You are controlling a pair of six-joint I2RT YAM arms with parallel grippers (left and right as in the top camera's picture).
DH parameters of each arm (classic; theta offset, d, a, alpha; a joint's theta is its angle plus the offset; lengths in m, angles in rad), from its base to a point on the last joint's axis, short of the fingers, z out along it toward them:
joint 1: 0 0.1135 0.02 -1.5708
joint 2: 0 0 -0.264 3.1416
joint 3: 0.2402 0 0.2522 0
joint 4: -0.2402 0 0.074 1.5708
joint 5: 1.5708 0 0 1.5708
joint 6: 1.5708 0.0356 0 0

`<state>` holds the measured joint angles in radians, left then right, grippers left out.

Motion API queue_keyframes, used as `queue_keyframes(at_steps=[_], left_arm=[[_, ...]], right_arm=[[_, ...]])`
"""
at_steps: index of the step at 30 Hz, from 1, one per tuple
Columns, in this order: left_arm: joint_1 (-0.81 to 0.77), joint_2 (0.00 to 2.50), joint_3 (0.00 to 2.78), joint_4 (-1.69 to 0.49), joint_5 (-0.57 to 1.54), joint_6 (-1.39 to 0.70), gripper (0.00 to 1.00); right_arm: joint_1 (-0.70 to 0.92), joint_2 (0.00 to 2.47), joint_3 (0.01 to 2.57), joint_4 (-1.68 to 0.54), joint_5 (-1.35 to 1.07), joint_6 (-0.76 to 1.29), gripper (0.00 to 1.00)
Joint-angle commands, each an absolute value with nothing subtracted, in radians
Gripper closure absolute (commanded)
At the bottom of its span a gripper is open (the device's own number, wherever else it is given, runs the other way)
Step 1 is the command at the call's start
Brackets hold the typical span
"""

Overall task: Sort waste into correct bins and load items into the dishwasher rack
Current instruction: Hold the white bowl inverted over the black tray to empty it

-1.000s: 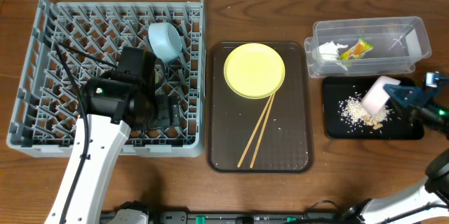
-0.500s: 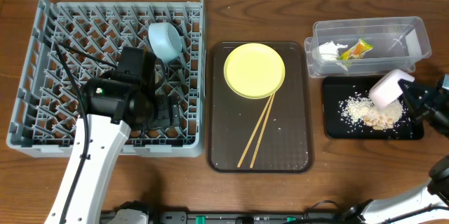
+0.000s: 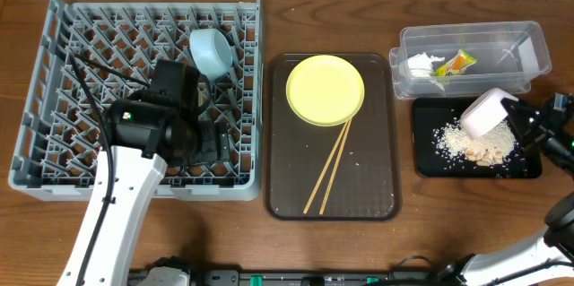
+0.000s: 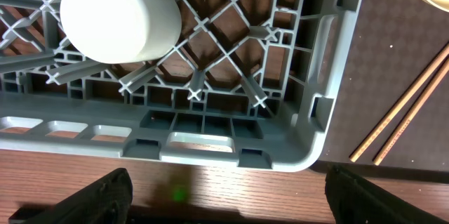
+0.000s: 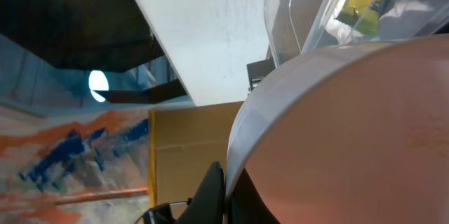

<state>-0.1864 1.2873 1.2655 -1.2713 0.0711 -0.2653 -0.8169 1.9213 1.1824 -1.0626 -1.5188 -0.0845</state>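
right gripper point(image 3: 522, 124) — pinching white bowl point(image 3: 484, 112), nearer black tray point(image 3: 429, 162) centre | left gripper point(image 4: 224, 194) — wide, empty

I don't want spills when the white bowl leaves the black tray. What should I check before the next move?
1. Right tool shut on white bowl: ok.
2. White bowl fully emptied: cannot tell.
3. Rice scraps on black tray: ok.
4. Left tool open, holding nothing: ok.
5. Light blue cup in dishwasher rack: ok.
6. Yellow plate, chopsticks loaded: not ok, on brown tray.

left hand point(image 4: 235, 199) — fingers point(image 4: 105, 196) spread wide | right hand point(image 3: 522, 121) — apparently pinched tight, tilted
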Motion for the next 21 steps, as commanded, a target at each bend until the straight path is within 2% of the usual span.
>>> queue_keyframes(at_steps=[1,8,12,17,18,21], left_arm=[[-0.189,1.282,1.26,-1.272,0.059,-0.271,0.11],[-0.189,1.282,1.26,-1.272,0.059,-0.271,0.11],[-0.189,1.282,1.26,-1.272,0.059,-0.271,0.11],[-0.189,1.282,1.26,-1.272,0.059,-0.271,0.11],[-0.189,1.282,1.26,-1.272,0.059,-0.271,0.11],[-0.189,1.282,1.26,-1.272,0.059,-0.271,0.11]], right_arm=[[-0.828,1.923,1.18,-1.066,-1.559,-0.034,0.99],[-0.833,1.923,1.18,-1.06,-1.545,-0.034,0.99],[-0.846,1.923,1.18,-1.054,-1.412,0.023,0.99],[-0.851,1.923,1.18,-1.048,-1.366,0.02,0.99],[-0.85,1.923,1.18,-1.048,-1.385,0.005,0.99],[-0.845,1.923,1.181,-1.082,-1.561,-0.215,0.99]])
